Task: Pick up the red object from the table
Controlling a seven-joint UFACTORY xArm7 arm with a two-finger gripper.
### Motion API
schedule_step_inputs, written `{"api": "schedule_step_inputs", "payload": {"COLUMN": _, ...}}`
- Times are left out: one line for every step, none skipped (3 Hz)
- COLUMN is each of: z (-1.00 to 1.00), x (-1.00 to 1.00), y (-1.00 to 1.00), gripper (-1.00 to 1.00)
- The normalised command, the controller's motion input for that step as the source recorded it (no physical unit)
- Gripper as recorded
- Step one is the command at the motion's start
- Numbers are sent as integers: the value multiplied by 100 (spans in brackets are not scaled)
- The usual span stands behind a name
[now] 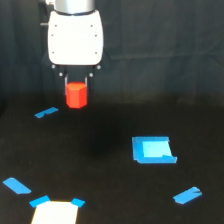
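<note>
The red object [76, 95] is a small red-orange block hanging under the white body of my gripper [76, 86], in the upper left of the exterior view. Thin dark fingers [65, 80] sit on both sides of its top, shut on it. It looks lifted off the dark table [100, 165], with its lower half showing below the fingers. The fingertips themselves are hard to make out against the dark background.
Blue tape strips lie on the table: one [46, 113] just below and left of the block, one [17, 185] at the lower left, one [187, 195] at the lower right. A blue-edged square [153, 150] sits right of centre. A pale patch with blue corners [55, 211] touches the bottom edge.
</note>
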Motion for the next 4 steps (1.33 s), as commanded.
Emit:
{"api": "schedule_step_inputs", "payload": {"z": 73, "x": -8, "y": -71, "gripper": -100}}
{"api": "schedule_step_inputs", "payload": {"z": 7, "x": -12, "y": -24, "gripper": -100}}
{"api": "schedule_step_inputs", "payload": {"z": -21, "x": 14, "y": 61, "gripper": -100}}
{"api": "schedule_step_inputs", "payload": {"z": 2, "x": 5, "y": 45, "gripper": -100}}
